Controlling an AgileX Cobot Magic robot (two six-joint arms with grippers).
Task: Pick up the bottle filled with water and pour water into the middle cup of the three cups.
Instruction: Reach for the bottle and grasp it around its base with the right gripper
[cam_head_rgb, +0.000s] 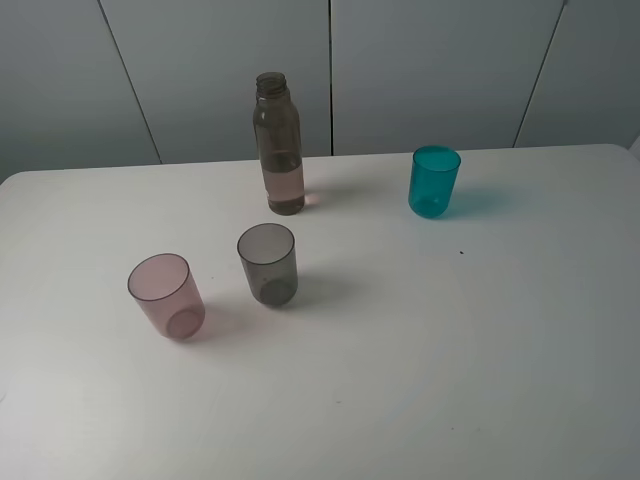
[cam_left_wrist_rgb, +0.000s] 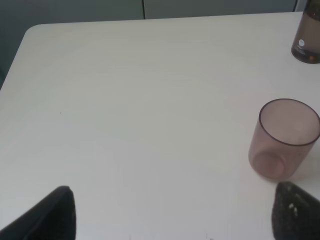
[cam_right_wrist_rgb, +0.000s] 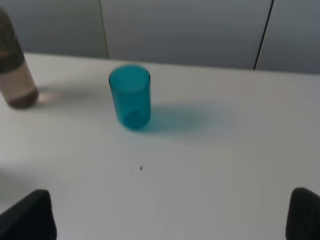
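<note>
The bottle (cam_head_rgb: 278, 140) stands upright and uncapped at the back of the white table, its lower part holding liquid. The middle cup (cam_head_rgb: 268, 263), smoky grey, stands just in front of it. A pink cup (cam_head_rgb: 167, 295) is to the front left and a teal cup (cam_head_rgb: 434, 181) to the back right. No arm shows in the exterior high view. In the left wrist view, my left gripper (cam_left_wrist_rgb: 175, 220) is open and empty, with the pink cup (cam_left_wrist_rgb: 285, 140) and the bottle's base (cam_left_wrist_rgb: 306, 42) ahead. My right gripper (cam_right_wrist_rgb: 167, 217) is open and empty, facing the teal cup (cam_right_wrist_rgb: 130, 97) and the bottle (cam_right_wrist_rgb: 15, 75).
The white table (cam_head_rgb: 450, 350) has rounded back corners and ends near a grey panelled wall (cam_head_rgb: 420, 70). A tiny dark speck (cam_head_rgb: 461, 252) lies in front of the teal cup.
</note>
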